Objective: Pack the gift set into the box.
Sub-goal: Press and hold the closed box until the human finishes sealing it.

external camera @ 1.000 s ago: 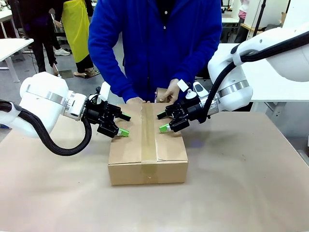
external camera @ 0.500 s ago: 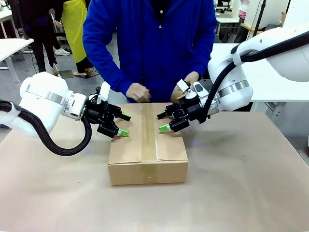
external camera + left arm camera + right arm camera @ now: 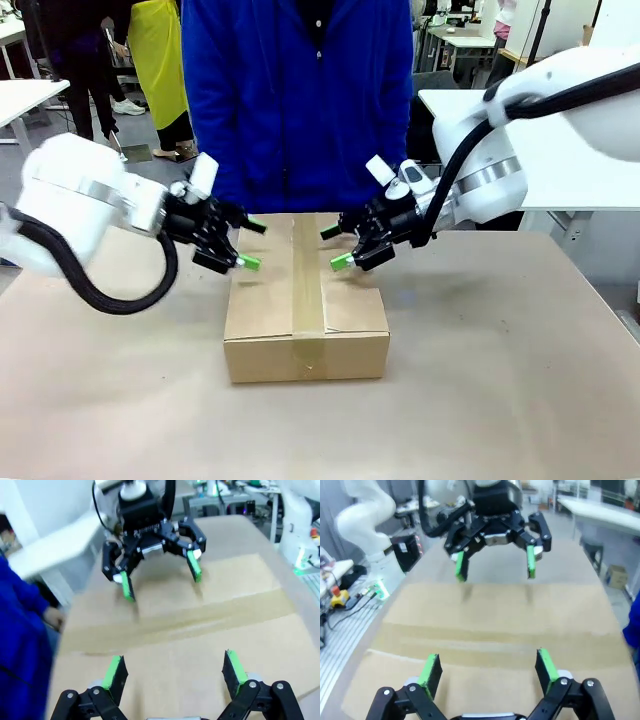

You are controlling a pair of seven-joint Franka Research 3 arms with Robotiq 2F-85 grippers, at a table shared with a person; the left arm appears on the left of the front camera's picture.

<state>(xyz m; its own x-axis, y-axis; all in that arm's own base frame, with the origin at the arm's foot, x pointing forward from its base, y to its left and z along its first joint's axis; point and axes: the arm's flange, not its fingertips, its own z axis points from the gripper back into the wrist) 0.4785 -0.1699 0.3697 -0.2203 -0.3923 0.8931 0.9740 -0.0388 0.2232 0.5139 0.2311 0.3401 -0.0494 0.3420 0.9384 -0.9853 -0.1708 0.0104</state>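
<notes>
Box [image 3: 306,305] between — below — end effectors [image 3: 248,245] [image 3: 337,247]

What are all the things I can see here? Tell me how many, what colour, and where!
Large plain brown corrugated cardboard box: one, brown, middle of the table, flaps shut.
Strip of clear packing tape: one, shiny tan, running down the middle of the box top and over its front.
Table: one, covered in tan brown, under the box.
Person in a blue jacket: one, standing at the far side behind the box.
Left gripper: one, black with green pads, jaws open, over the box's left edge.
Right gripper: one, black with green pads, jaws open, over the box's right half.
</notes>
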